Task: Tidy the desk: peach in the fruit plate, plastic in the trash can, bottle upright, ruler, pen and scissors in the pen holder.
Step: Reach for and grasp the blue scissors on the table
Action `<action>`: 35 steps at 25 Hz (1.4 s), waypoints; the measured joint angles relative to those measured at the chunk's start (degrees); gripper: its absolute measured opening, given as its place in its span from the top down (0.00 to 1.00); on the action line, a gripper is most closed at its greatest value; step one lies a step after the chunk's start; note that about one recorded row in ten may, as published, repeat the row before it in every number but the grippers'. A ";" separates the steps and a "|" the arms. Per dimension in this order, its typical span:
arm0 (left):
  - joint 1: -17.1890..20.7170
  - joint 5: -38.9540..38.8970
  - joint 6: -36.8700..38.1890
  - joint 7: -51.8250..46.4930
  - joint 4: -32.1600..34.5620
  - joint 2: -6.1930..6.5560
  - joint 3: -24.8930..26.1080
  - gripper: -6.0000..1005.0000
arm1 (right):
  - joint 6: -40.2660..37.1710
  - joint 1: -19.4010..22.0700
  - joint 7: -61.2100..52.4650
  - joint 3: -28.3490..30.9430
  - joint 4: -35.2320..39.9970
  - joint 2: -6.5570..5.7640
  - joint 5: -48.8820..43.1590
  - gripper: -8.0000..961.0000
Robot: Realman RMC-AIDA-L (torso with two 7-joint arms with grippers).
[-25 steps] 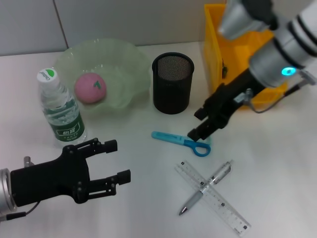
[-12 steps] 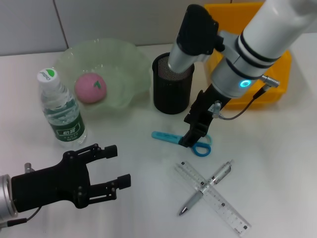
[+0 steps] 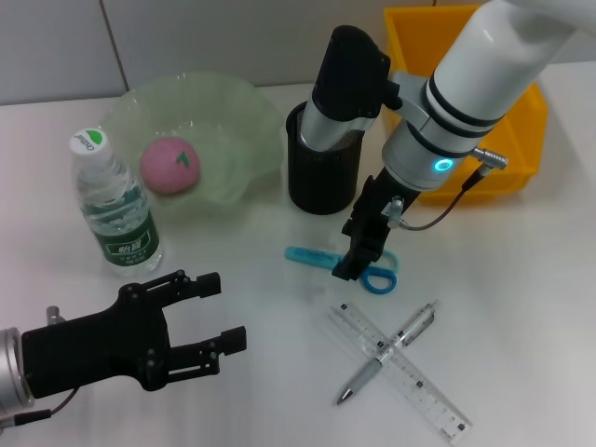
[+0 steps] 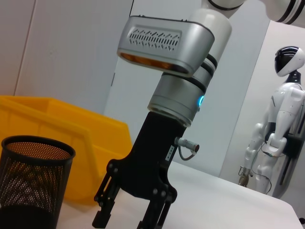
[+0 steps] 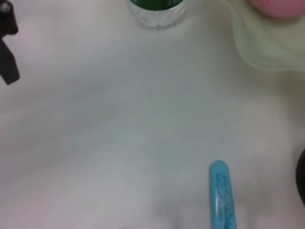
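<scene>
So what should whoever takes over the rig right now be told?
Right hand is low over the blue scissors; whether it is open is unclear. Left hand is open, idle at the near edge.
Done: pink peach in the green fruit plate; clear plastic bottle upright.
Left: scissors, transparent ruler and silver pen crossed on it, all into the black mesh pen holder.

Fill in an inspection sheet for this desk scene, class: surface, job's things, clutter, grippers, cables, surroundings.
Surface: white desk.
Job's things: peach in fruit plate; bottle upright; scissors, ruler and pen on the desk, pen across ruler; pen holder; yellow bin.
Clutter: nothing seen.
Grippers: right gripper over scissors; left gripper open, idle.
Cables: cable on right arm.
Surroundings: white humanoid.
</scene>
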State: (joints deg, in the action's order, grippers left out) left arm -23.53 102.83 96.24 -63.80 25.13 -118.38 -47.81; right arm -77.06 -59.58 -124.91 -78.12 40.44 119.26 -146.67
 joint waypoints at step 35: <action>-0.37 -0.08 -0.18 -0.09 -0.52 0.00 0.00 0.21 | 7.06 -1.93 2.42 -2.30 -7.72 0.51 0.57 0.51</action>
State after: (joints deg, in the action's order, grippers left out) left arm -23.90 102.74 96.06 -63.90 24.61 -118.38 -47.81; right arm -70.00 -61.51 -122.49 -80.42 32.72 119.78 -146.10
